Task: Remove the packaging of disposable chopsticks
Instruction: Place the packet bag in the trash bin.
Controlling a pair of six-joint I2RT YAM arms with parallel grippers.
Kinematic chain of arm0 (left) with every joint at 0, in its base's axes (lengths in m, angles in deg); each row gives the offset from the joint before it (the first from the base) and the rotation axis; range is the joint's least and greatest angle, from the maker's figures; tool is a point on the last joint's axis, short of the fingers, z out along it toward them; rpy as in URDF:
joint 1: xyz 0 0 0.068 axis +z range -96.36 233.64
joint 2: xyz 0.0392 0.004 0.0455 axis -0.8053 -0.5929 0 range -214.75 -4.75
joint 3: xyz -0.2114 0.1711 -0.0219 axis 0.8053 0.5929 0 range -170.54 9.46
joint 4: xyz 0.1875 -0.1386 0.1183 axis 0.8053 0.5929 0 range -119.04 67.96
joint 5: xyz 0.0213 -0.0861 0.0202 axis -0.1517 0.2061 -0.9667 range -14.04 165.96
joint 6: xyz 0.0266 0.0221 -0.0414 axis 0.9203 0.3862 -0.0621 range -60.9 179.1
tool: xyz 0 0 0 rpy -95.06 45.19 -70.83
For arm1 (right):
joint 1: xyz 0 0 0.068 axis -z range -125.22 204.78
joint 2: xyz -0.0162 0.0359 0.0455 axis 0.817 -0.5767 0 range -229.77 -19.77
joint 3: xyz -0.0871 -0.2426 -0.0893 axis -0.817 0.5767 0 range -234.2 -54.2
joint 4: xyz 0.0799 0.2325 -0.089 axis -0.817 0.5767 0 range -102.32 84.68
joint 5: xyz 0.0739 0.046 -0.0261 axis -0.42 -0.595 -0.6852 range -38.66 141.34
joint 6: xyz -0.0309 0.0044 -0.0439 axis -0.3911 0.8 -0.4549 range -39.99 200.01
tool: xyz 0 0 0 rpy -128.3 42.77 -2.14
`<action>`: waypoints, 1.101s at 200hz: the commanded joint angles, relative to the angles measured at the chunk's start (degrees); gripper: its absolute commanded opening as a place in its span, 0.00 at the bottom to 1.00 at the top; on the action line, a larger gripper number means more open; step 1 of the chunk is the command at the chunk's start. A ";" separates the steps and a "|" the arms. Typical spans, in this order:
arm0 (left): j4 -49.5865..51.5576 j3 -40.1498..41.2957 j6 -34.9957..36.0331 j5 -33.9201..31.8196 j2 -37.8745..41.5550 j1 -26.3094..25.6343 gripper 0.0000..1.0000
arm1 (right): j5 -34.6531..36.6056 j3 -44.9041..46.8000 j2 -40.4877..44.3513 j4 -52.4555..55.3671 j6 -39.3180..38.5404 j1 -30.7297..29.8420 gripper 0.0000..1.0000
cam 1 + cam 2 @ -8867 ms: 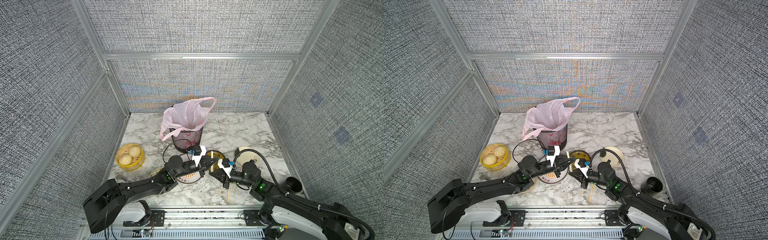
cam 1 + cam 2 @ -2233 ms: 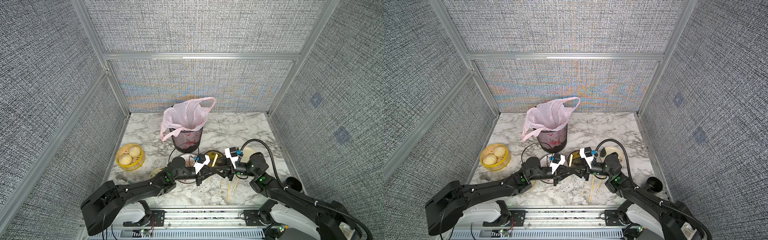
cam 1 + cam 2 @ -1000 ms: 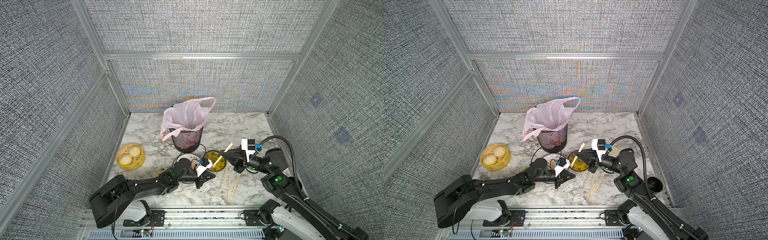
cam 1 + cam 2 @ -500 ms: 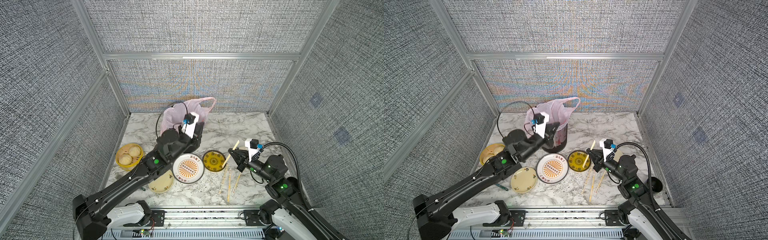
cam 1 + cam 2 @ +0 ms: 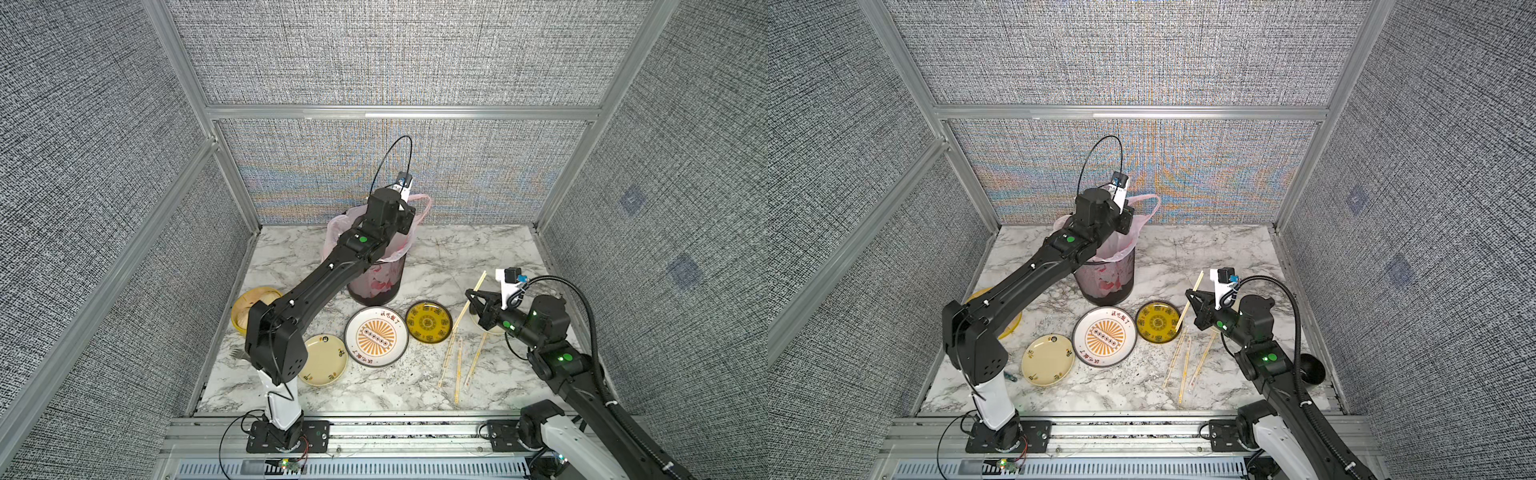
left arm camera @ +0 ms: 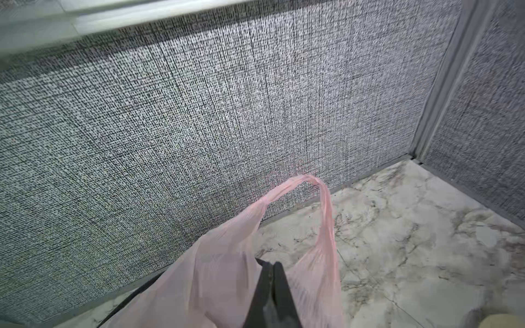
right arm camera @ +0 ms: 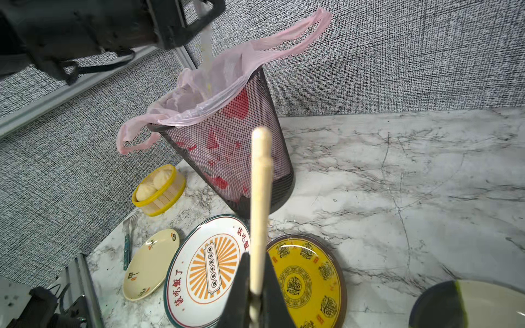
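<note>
My left gripper (image 6: 273,269) is pressed shut on a clear sleeve (image 7: 206,51), which dangles limp over the pink-lined bin (image 7: 264,113). It looks like featherlight, slick film, so I would pinch it at one end. My right gripper (image 7: 257,264) clamps the bare chopsticks (image 7: 260,198) near the middle; I judge them stiff and light. Three more pairs (image 5: 458,365) lie on the marble (image 5: 457,257) beside the yellow plate (image 5: 429,322).
</note>
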 commanded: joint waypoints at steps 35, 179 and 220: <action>0.99 5.03 -5.78 1.61 0.60 3.69 0.00 | -2.34 0.41 -0.49 -2.03 1.25 0.14 0.00; 15.48 1.39 -12.45 -4.20 3.22 3.71 0.65 | -2.36 0.59 -1.63 -2.39 1.63 0.36 0.00; 13.01 6.48 -12.18 2.87 11.71 3.64 0.74 | -2.42 -1.65 -5.14 -2.17 2.55 0.85 0.00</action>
